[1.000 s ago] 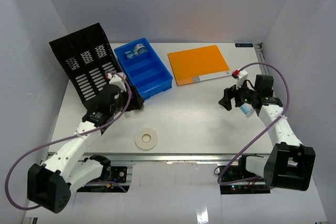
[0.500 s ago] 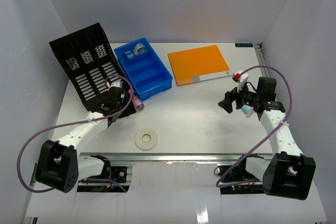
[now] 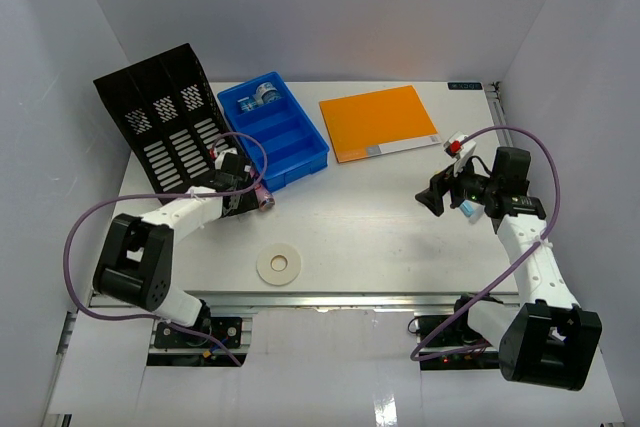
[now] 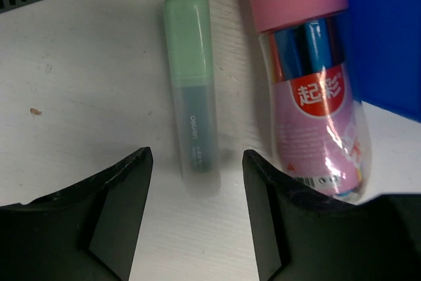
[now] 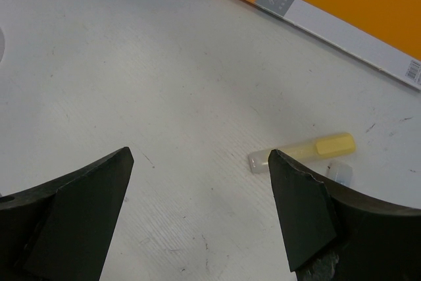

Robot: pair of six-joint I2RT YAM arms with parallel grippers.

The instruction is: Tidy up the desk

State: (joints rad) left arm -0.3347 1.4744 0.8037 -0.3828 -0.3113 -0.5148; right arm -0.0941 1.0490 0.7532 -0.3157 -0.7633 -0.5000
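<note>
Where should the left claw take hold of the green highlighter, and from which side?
Probably its mid-barrel, from straight above: the green highlighter lies flat on the desk, lengthwise between the fingers of the open left claw. Close across its narrow width, keeping one finger in the gap beside the pink-capped marker tube.

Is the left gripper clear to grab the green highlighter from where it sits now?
Likely yes: the open left gripper straddles the green highlighter lying flat on the desk. The pink-capped pen tube lies close beside it but apart.
</note>
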